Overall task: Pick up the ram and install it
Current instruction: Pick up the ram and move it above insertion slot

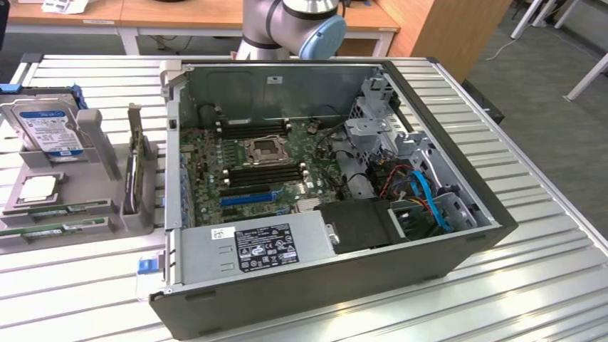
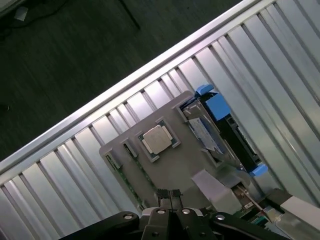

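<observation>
While the gripper hangs above the gray holder with its fingers pressed together and empty, the ram stands on its long edge in this holder next to 1 similar stick, near the silver processor chip.

exterior: high, looking down on case | wrist: close above parts holder | shared: parts holder
</observation>
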Controlling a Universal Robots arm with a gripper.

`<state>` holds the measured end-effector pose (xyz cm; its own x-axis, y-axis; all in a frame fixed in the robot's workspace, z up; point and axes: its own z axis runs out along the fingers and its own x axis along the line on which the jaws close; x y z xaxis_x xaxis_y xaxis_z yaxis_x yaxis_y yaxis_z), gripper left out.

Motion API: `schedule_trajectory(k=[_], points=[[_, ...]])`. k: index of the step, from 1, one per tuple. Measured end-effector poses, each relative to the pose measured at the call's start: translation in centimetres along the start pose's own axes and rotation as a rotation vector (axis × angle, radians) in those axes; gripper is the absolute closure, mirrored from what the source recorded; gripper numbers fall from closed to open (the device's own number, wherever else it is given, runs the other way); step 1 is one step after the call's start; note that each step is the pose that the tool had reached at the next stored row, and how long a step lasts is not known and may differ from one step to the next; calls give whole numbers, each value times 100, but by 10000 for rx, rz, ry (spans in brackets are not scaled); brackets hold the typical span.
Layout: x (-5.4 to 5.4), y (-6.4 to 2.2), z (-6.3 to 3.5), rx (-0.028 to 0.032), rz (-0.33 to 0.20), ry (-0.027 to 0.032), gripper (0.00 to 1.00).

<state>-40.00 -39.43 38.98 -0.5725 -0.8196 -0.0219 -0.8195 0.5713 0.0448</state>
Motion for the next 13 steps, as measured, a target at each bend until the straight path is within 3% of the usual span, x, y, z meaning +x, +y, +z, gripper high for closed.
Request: schedule_trajectory(k=[13], points=[[0, 0, 0, -34, -1577, 71, 90]])
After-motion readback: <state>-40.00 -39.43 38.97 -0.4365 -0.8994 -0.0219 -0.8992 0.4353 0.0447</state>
